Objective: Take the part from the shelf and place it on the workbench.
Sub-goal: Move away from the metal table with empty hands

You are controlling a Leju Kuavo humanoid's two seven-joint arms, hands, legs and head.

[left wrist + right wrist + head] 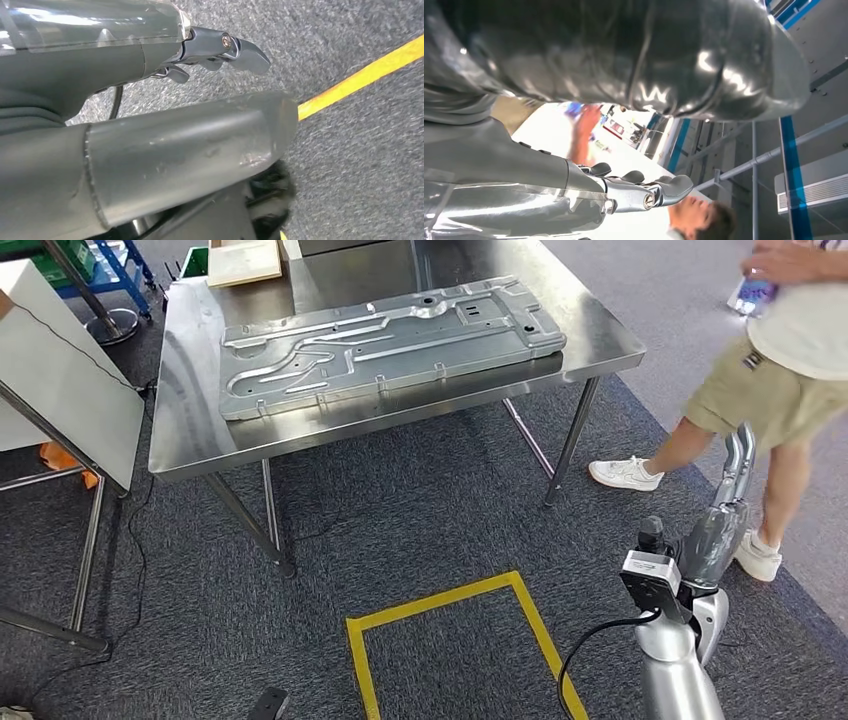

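The part [390,340], a large stamped grey metal panel, lies flat on the steel workbench [195,445] and covers most of its middle. My right hand [723,508] is raised at the lower right, well short of the bench, fingers pointing up and holding nothing. In the right wrist view the right hand [614,192] has its fingers stretched out, and nothing lies between them and the thumb. My left hand [150,55] hangs low over the grey carpet, fingers loosely extended and holding nothing.
A person [790,360] stands close by my right hand, to the right of the bench, holding a small bottle [752,292]. A yellow tape square [450,600] marks the carpet in front of me. A white panel on a metal stand [60,370] is at the left. A wooden board [243,260] sits at the bench's back.
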